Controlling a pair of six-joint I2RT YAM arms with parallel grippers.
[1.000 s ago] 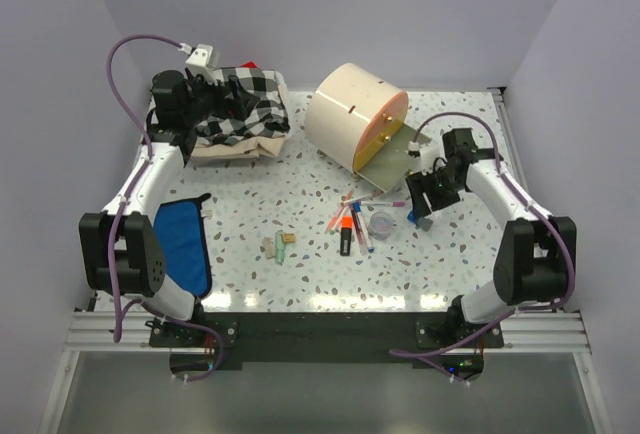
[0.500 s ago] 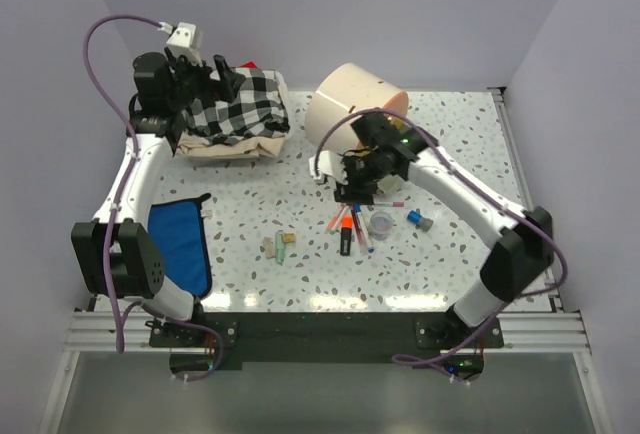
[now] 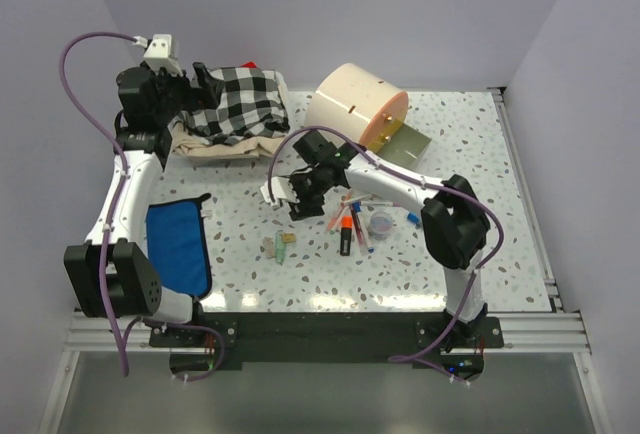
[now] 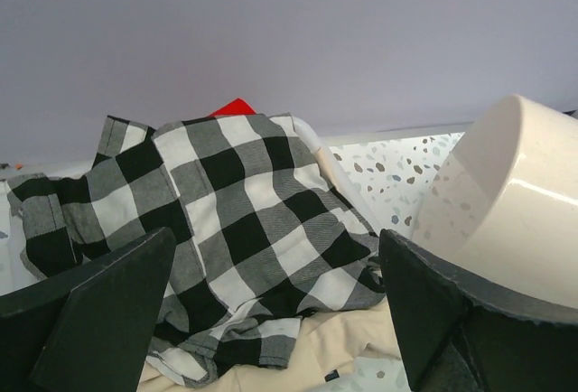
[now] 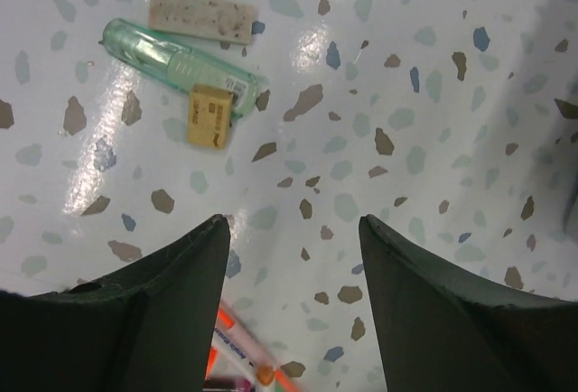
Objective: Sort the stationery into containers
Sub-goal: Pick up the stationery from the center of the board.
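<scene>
Swung my right arm over from the right edge to the middle of the table since a second ago; right gripper (image 3: 296, 196) hangs over the speckled tabletop (image 3: 470, 254), just left of the pen pile. Left arm pulled back toward the far left corner, with the left gripper (image 3: 203, 78) up by the checked cloth (image 3: 240, 104). Right fingers (image 5: 163, 275) are spread wide with nothing between them. The wrist view shows bare table under the gap. Past the tips lie a long beige eraser (image 5: 197, 13), a clear green tube (image 5: 172, 60) just beside it, and a small tan eraser (image 5: 208, 115) touching the green one. Left fingers (image 4: 108, 293) are also wide and empty, pointing at the cloth, a red scrap (image 4: 233, 107) behind it. Pens (image 3: 362, 234), orange highlighter (image 3: 345, 229) and clear pot (image 3: 381, 222) lie together mid-table, nearer the near edge than the cabinet (image 3: 345, 104). Cabinet lies on its side by the far edge, orange front facing right, an olive panel (image 3: 402, 144) sticking out. Blue cloth (image 3: 180, 244) sits toward the near left corner.
</scene>
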